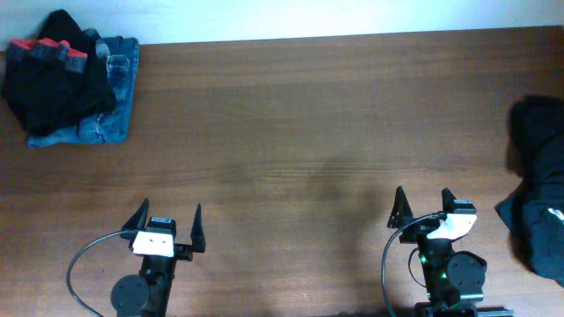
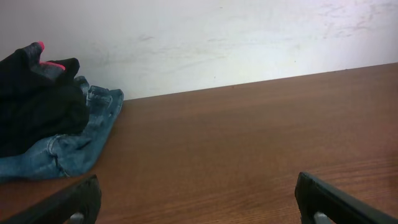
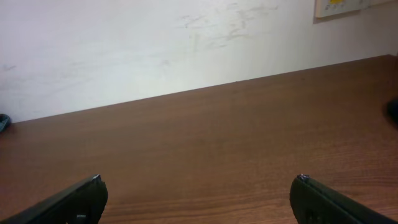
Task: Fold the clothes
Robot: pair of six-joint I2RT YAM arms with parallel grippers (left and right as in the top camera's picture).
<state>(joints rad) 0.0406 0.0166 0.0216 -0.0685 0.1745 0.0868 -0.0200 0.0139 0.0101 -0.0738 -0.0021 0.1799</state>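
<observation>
A black garment with red trim (image 1: 53,75) lies folded on blue denim jeans (image 1: 110,110) at the table's far left corner; both show in the left wrist view, the black one (image 2: 34,102) on the jeans (image 2: 81,143). A crumpled dark garment (image 1: 538,185) lies at the right edge; only a dark sliver of it (image 3: 393,111) shows in the right wrist view. My left gripper (image 1: 167,220) is open and empty near the front edge, its fingers also in its wrist view (image 2: 199,199). My right gripper (image 1: 423,201) is open and empty, left of the dark garment, seen also from its wrist (image 3: 199,196).
The brown wooden table (image 1: 291,132) spans the view, with a white wall (image 2: 249,37) behind its far edge. A cable loops beside each arm base near the front edge.
</observation>
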